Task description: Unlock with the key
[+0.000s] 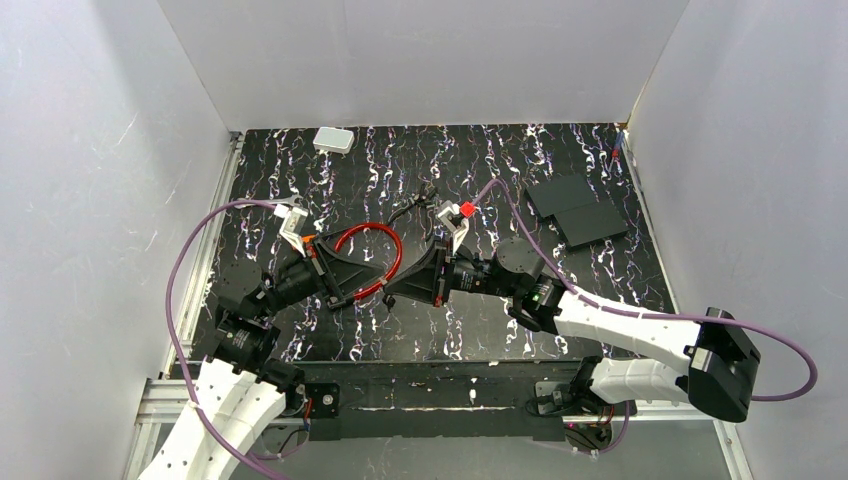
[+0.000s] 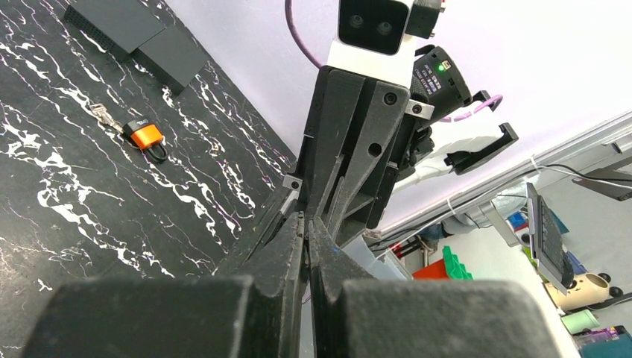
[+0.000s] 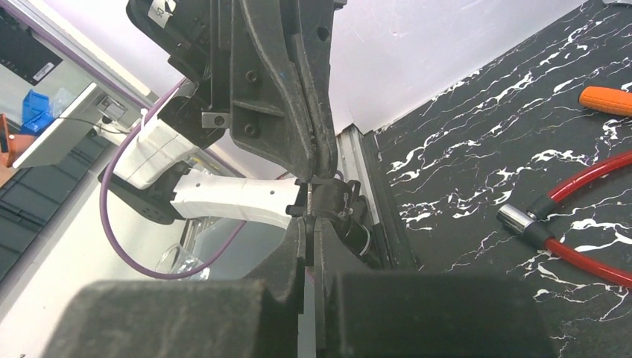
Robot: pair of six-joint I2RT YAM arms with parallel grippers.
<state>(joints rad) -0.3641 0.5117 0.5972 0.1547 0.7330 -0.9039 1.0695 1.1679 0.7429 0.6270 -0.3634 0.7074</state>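
Note:
My two grippers meet tip to tip above the middle of the table. The key (image 3: 309, 212) is a small dark sliver pinched between the tips of my right gripper (image 3: 309, 227). My left gripper (image 2: 305, 225) is shut on the key's other end, and only a thin dark edge shows between its fingers. From above, the left gripper (image 1: 376, 290) and right gripper (image 1: 389, 292) touch just in front of the red cable lock (image 1: 397, 250). The cable's metal end (image 3: 514, 218) lies on the table, apart from both grippers.
An orange padlock (image 2: 146, 136) with a small key bunch (image 2: 104, 115) lies on the black marble-patterned table (image 1: 330, 340). Two flat black boxes (image 1: 578, 212) sit at the right rear and a white box (image 1: 333, 140) at the back. An orange-handled tool (image 3: 607, 99) lies beyond the cable.

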